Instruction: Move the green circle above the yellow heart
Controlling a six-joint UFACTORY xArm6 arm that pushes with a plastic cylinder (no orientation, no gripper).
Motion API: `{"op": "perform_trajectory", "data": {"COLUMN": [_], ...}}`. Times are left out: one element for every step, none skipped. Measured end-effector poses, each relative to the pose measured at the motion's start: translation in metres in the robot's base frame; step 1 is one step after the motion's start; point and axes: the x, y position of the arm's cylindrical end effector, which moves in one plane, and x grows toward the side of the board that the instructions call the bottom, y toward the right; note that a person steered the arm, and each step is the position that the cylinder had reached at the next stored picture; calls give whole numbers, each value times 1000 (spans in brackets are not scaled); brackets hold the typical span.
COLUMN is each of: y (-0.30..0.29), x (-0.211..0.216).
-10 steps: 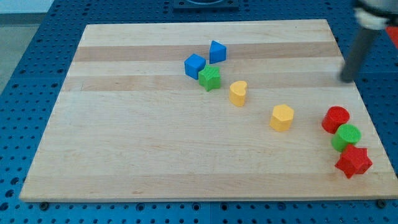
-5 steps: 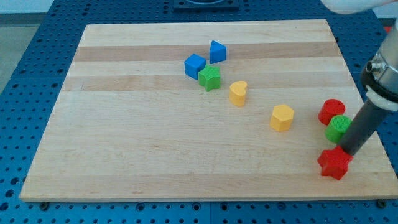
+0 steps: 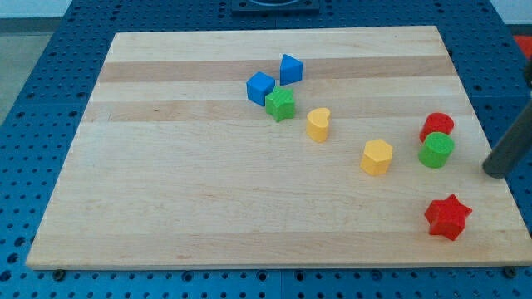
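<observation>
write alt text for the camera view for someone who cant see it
A green circle sits near the wooden board's right edge, touching a red circle above it, with my tip just to its right. A red star lies below; a yellow heart, yellow hexagon, green star and two blue blocks sit toward the centre.

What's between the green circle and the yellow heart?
In the camera view, the yellow hexagon sits between the green circle and the yellow heart.
</observation>
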Motion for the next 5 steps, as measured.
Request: {"op": "perform_trajectory", "data": {"y": [-68, -47, -54, -136, -186], "x": [-4, -15, -21, -35, -69]}}
